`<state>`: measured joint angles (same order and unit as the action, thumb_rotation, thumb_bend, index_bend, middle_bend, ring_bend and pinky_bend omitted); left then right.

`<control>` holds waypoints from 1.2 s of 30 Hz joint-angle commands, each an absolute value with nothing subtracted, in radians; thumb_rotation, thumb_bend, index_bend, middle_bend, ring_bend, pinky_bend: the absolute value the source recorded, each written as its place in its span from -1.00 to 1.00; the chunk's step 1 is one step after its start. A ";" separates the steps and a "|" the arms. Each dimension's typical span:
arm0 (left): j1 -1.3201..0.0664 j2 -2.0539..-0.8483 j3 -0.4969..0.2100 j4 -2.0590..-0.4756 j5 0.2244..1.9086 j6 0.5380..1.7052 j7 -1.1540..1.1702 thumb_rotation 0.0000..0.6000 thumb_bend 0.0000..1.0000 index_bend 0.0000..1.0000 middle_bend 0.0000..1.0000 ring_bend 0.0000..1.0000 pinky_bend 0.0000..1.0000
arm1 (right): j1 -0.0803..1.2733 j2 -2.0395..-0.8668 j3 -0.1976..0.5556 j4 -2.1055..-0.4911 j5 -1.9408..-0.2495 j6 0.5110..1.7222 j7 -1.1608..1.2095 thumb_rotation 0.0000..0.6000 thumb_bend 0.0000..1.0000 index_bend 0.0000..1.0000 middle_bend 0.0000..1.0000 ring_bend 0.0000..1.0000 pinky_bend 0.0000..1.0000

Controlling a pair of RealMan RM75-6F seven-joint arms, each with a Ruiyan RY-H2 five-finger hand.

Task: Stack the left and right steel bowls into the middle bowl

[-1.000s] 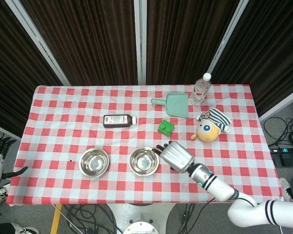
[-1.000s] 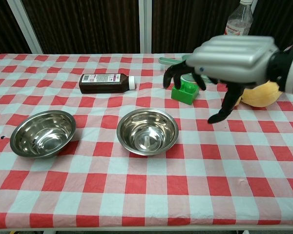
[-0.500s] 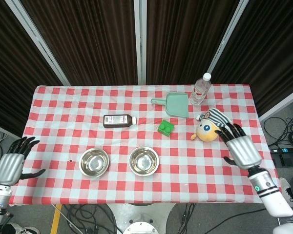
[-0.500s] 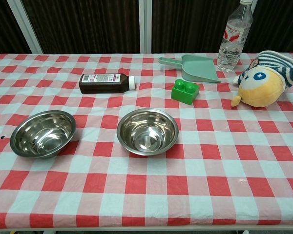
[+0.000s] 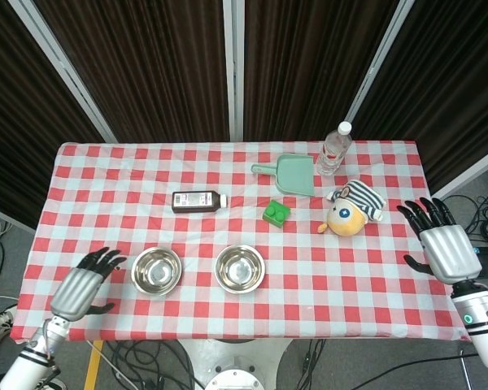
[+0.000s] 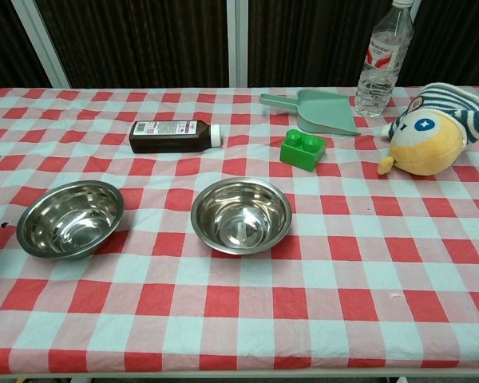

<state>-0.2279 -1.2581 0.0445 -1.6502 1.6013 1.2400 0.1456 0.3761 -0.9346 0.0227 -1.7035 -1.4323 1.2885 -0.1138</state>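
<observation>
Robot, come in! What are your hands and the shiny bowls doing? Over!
Left hand open, beside left bowl, not touching. Right hand open at table's right edge, far off. Middle bowl sits apart. Nothing between the bowls.

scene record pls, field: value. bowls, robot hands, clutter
bowls_visible: two steel bowls, left bowl and centre bowl, upright, apart
stack_state: separate; nothing visibly nested
left robot hand: open, beside left bowl, not touching
right robot hand: open, at table's right edge, holding nothing
clutter: brown bottle lying down, green block, dustpan, water bottle upright, plush toy
surface: checked tablecloth
</observation>
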 commanded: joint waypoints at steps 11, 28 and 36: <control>-0.289 -1.337 0.069 -1.654 1.640 1.171 0.238 1.00 -0.73 -0.58 -0.57 -0.64 -0.32 | 0.360 -0.934 0.048 -1.670 -1.414 1.259 -0.077 1.00 -0.60 -0.81 -0.86 -1.00 -0.96; -0.298 -1.496 0.080 -1.399 1.703 1.231 0.338 1.00 -0.68 -0.53 -0.44 -0.59 -0.22 | 0.336 -0.913 0.080 -1.650 -1.399 1.258 -0.026 1.00 -0.59 -0.81 -0.85 -1.00 -0.96; -0.292 -1.543 0.078 -1.317 1.722 1.286 0.313 1.00 -0.65 -0.33 -0.27 -0.30 0.11 | 0.333 -0.920 0.085 -1.638 -1.397 1.242 -0.017 1.00 -0.58 -0.81 -0.84 -1.00 -0.96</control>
<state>-0.2930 -1.5375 0.0781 -1.3232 1.7191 1.2805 0.3167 0.3331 -0.9198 0.0849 -1.6382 -1.3969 1.2425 -0.0168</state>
